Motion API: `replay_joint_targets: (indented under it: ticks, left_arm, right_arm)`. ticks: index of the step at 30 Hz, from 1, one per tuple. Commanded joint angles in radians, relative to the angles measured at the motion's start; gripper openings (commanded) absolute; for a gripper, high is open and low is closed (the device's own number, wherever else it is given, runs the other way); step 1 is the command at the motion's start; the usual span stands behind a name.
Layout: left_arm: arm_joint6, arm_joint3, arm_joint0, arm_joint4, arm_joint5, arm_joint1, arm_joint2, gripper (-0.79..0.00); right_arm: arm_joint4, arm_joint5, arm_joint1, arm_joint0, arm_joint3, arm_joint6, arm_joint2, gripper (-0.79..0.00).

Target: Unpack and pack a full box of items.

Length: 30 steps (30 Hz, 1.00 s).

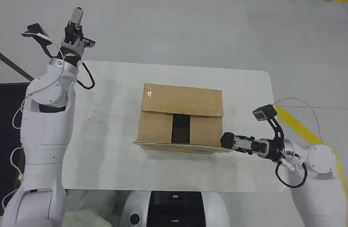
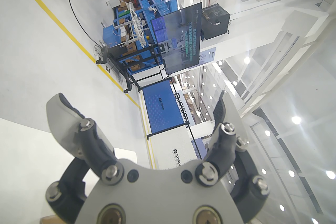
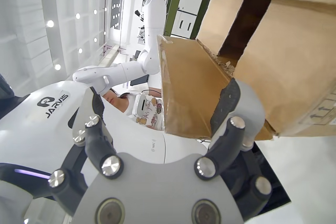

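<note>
**Right gripper open at the box flap**

The right gripper (image 1: 225,140) sits at the lower right of the top view, against the box's near corner. Its jaws are spread and grip nothing. In the right wrist view one of its fingers (image 3: 227,104) touches the edge of a loose flap (image 3: 189,88), which lies between the two fingers. The flap sticks out from the box (image 1: 182,113), which stands mid-frame on the table (image 1: 106,147) with a dark gap in its top. I cannot tell what is inside. The left gripper (image 1: 77,16), at the upper left of the frame, is also spread and empty, well apart from the box.

As I judge it, closing on the flap's edge alone could let the flap slip free or crumple the cardboard. A pull on the flap could also drag or tip the box, since nothing braces it.
</note>
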Motion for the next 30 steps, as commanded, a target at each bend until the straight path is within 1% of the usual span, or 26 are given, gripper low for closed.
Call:
replay_joint_targets:
  ticks: [1,16,25,30]
  left_arm:
    - [0.000,0.000,0.000,0.000,0.000,0.000,0.000,0.000]
    - [0.000,0.000,0.000,0.000,0.000,0.000,0.000,0.000]
    - [0.000,0.000,0.000,0.000,0.000,0.000,0.000,0.000]
    - [0.000,0.000,0.000,0.000,0.000,0.000,0.000,0.000]
  right_arm:
    - [-0.006,-0.005,0.004,-0.017,-0.026,0.005,0.004,0.000]
    - [-0.104,-0.010,0.029,-0.155,-0.172,0.003,-0.008,0.000]
    - [-0.161,0.020,0.043,-0.186,-0.173,0.001,-0.058,0.000]
    - [-0.226,0.041,0.048,-0.183,-0.144,-0.029,-0.098,0.000]
